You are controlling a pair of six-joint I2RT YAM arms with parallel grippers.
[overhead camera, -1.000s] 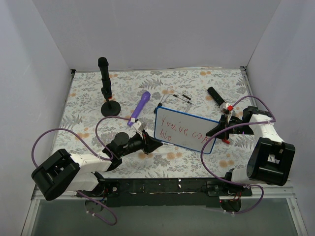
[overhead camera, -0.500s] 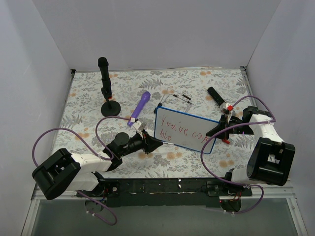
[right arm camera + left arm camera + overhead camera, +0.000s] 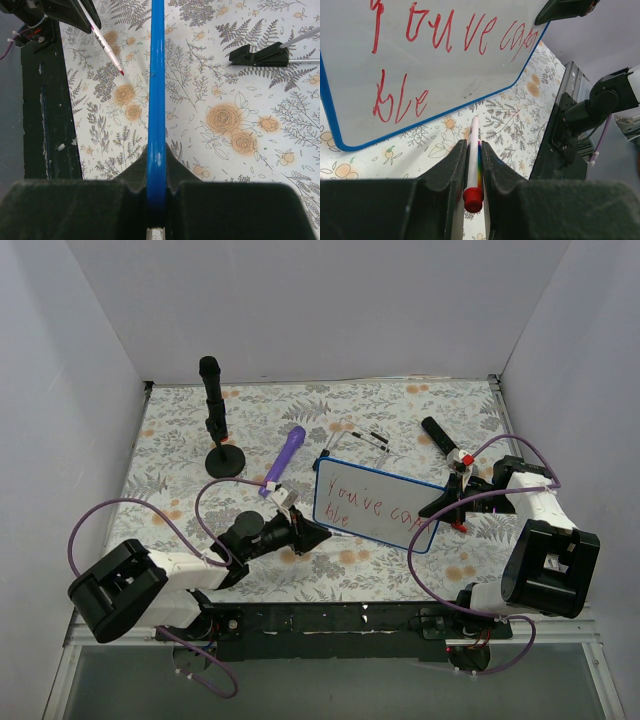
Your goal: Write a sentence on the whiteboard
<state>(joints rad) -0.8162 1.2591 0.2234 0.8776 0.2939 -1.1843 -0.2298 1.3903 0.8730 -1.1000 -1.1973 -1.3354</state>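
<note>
Over floral cloth (image 3: 400, 405) (white walls (image 3: 320, 310) around), left jaws grip a marker (image 3: 473, 150), right jaws the whiteboard (image 3: 375, 502).

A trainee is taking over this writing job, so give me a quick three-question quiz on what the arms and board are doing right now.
1. True or false: the marker held by the left gripper has its tip touching the whiteboard.
2. The right gripper is clamped on: A) a marker, B) the whiteboard's blue rim, C) nothing.
3. Fill in: the sentence is written in ___ ink.
Key: 1 false, the tip is off the board; 2 B; 3 red.
</note>
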